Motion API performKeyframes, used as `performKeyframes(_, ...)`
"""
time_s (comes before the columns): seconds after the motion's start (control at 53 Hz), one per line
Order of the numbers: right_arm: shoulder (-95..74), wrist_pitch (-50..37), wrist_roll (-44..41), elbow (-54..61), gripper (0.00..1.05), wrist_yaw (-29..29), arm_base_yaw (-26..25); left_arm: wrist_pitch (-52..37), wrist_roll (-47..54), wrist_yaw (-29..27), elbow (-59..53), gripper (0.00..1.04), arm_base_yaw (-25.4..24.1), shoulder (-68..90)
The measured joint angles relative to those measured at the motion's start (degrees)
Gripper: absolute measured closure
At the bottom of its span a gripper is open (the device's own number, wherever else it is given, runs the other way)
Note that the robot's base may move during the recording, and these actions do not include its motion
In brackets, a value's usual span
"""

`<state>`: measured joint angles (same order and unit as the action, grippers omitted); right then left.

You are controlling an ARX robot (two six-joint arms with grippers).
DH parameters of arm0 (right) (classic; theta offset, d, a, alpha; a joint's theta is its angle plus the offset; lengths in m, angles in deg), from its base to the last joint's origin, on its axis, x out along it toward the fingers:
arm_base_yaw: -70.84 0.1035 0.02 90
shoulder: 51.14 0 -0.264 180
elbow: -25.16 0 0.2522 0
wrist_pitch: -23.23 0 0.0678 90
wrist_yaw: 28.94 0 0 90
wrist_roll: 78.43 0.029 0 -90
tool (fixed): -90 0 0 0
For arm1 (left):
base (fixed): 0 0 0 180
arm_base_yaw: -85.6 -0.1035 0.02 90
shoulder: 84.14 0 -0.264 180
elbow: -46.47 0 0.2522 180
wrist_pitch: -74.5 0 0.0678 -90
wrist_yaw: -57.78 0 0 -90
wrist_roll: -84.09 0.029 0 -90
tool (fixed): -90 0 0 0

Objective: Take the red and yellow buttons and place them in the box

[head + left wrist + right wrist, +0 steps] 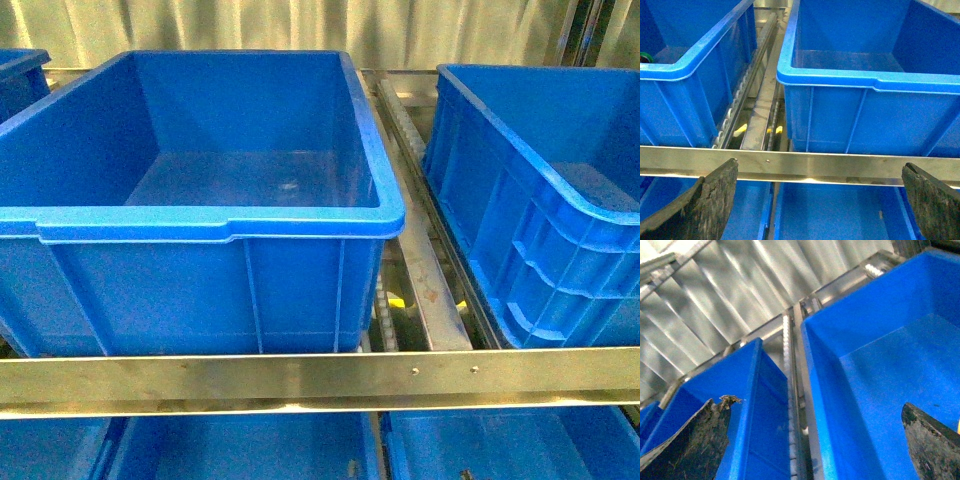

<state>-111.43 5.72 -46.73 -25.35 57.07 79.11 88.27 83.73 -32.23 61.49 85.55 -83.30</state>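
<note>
No red or yellow buttons show in any view. The nearest box (215, 228) is a deep blue crate on the rack in front of me, and its floor is bare. In the left wrist view that box (865, 80) sits behind a steel crossbar. My left gripper (819, 167) is open over the crossbar, with nothing between its dark fingers (705, 200). My right gripper (815, 405) is also open and empty. It hangs over the gap between a big blue box (880, 370) and a neighbouring one (740, 405). Neither gripper appears in the front view.
A second blue crate (530, 190) stands to the right and a third (20, 70) peeks in at far left. A steel crossbar (320, 378) runs along the front, with more blue crates (240, 450) below. Roller rails (425, 280) separate the crates. A green object (644, 57) lies in the left crate.
</note>
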Motion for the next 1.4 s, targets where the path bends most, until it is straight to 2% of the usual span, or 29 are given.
performKeyframes(0.038,1.9,0.9,-2.0,0.9,0.08,-1.7,1.0,0.0,0.0,0.0,0.0,0.08,0.0,0.0)
performKeyframes(0.094,5.7,7.1,-7.6,2.1,0.16,-4.7,1.8,0.0,0.0,0.0,0.0,0.08,0.0,0.0)
performKeyframes(0.189,13.9,14.0,-20.3,8.3,0.32,-3.0,0.1,0.0,0.0,0.0,0.0,0.08,0.0,0.0)
performKeyframes(0.245,18.2,15.3,-24.2,12.0,0.4,-2.1,-1.4,0.0,0.0,0.0,0.0,0.08,0.0,0.0)
performKeyframes(0.377,24.4,14.7,-28.9,17.7,0.61,0.1,-4.1,0.0,0.0,0.0,0.0,0.08,0.0,0.0)
performKeyframes(0.396,25.3,14.4,-29.6,18.8,0.66,2.5,-5.5,0.0,0.0,0.0,0.0,0.08,0.0,0.0)
performKeyframes(0.453,26.9,13.9,-30.2,21.1,0.79,3.6,-7.5,0.0,0.0,0.0,0.0,0.08,0.0,0.0)
performKeyframes(0.472,27.5,13.7,-30.4,22.1,0.84,3.5,-7.8,0.0,0.0,0.0,0.0,0.08,0.0,0.0)
performKeyframes(0.585,29.6,13.4,-30.9,24.9,1.01,4.0,-8.1,0.0,0.0,0.0,0.0,0.08,0.0,0.0)
performKeyframes(1.396,44.4,18.2,-31.3,34.1,1.01,4.0,-8.2,0.0,0.0,0.0,0.0,0.08,0.0,0.0)
